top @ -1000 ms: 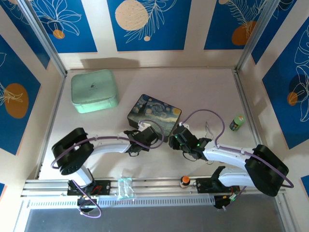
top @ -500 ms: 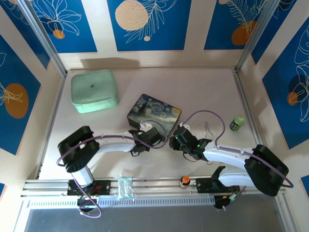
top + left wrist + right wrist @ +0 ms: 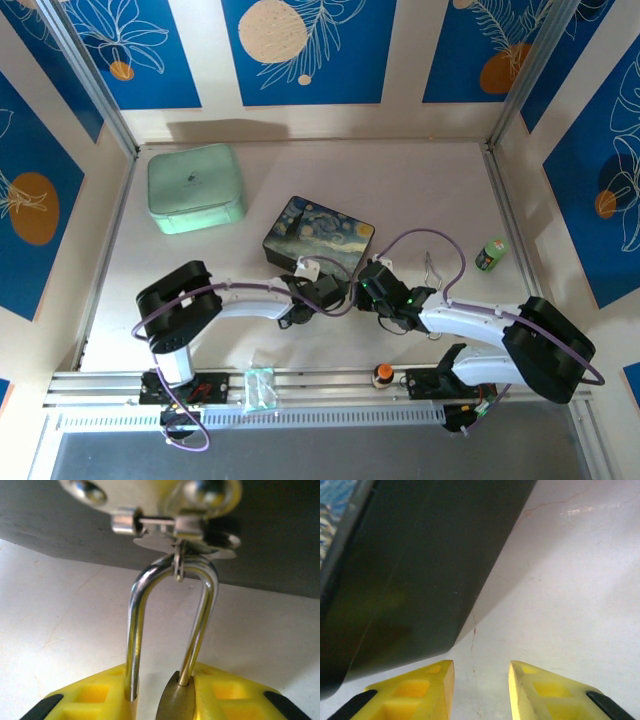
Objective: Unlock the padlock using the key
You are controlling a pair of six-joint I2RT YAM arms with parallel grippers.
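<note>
Currently on the bench [image 3: 420, 190]:

Item 1, left tool [image 3: 165, 696]. Its yellow fingers [image 3: 95, 695] stand on either side of the padlock [image 3: 176, 702]. A thin slit of bench shows between the left-hand finger and the brass body. Whether the fingers press on the lock cannot be told.

Item 2, padlock. The brass body sits low between the left tool's fingers. The silver shackle [image 3: 134, 630] rises straight ahead of that tool and hooks through the metal clasp [image 3: 185, 535] on the dark side of the painted box [image 3: 320, 236].

Item 3, right tool [image 3: 481, 680]. The fingers are parted and nothing is between them, with bare bench in the gap. The box's dark wall lies ahead and to its left, near but apart. From above, the two tools meet at the box's near edge.

Item 4, mint-green case [image 3: 195, 188]. It sits far beyond the left tool.

Item 5, small green bottle [image 3: 491, 253]. It sits well off to the right tool's right.
</note>
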